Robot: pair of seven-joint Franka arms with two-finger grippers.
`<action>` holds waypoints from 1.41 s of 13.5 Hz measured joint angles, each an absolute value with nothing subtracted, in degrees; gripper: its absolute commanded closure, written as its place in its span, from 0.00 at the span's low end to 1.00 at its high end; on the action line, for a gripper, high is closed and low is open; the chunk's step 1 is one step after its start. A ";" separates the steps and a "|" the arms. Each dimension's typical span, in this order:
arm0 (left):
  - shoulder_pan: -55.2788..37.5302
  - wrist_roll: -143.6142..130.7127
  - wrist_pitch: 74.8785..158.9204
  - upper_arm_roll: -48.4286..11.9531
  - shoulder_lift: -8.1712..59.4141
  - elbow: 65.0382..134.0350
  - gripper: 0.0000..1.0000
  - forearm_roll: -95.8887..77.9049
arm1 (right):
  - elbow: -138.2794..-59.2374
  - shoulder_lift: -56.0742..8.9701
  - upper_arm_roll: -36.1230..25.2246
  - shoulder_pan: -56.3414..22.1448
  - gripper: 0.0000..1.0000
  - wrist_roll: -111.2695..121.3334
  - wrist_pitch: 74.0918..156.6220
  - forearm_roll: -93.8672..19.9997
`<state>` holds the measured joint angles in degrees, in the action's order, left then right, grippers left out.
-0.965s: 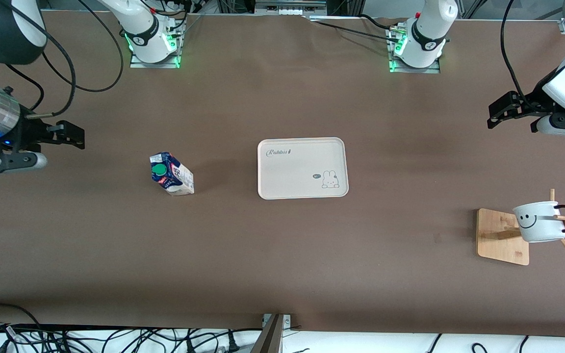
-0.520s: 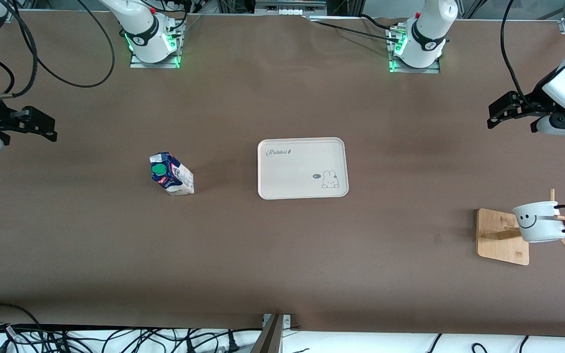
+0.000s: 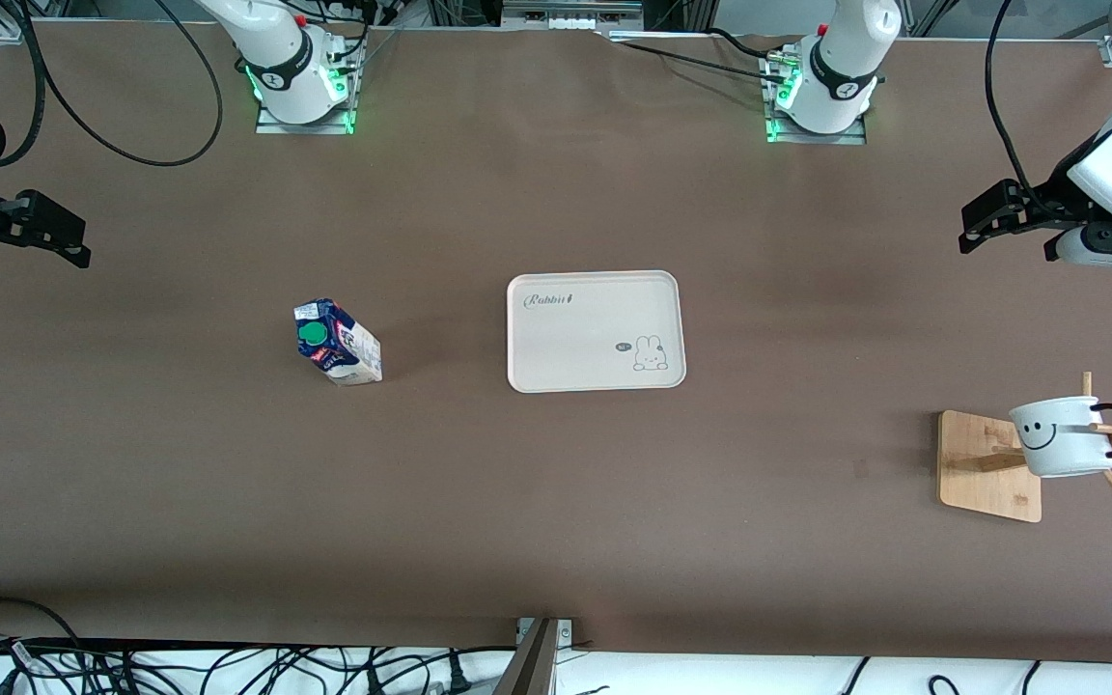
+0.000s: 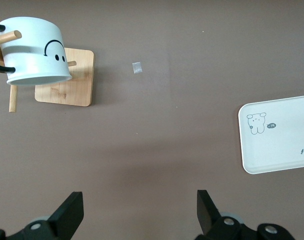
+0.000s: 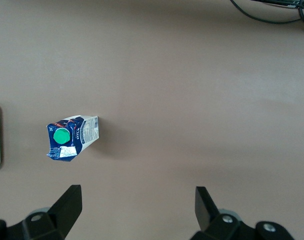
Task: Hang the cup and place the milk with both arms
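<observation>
You're looking at a wide brown table with both arms pulled out to its ends, and the front view is giving you the whole layout at once. The cream tray with its rabbit print is sitting mid-table, bare. Toward the left arm's end, the wooden rack is carrying the cup, which is hanging by its black handle on a peg, smiley face showing; the left wrist view is giving you the cup's side and a small pale scrap on the table near the rack, barely a speck from the front. The milk is standing on the table between the tray and the right arm's end, well apart from the tray, green cap up. The right wrist view is showing the milk from directly above, with just a sliver of tray at the frame edge. Your left gripper is hovering over bare table, and the left wrist view is showing its fingers spread wide, holding nothing. Your right gripper is hanging over the table, fingers equally wide apart and empty.
</observation>
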<state>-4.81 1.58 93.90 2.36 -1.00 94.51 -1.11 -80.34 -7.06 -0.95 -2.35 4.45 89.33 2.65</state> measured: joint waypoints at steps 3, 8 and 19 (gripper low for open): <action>-4.81 1.58 93.90 2.36 -1.00 94.51 0.00 -1.11 | -80.81 -7.06 -0.92 -1.97 0.00 4.45 89.32 2.66; -4.80 1.58 93.90 2.35 -1.00 94.51 0.00 -1.11 | -81.15 -6.76 5.30 4.91 0.00 4.45 89.36 2.66; -4.80 1.58 93.90 2.35 -1.00 94.51 0.00 -1.11 | -81.28 -6.36 6.09 5.10 0.00 4.45 87.09 2.66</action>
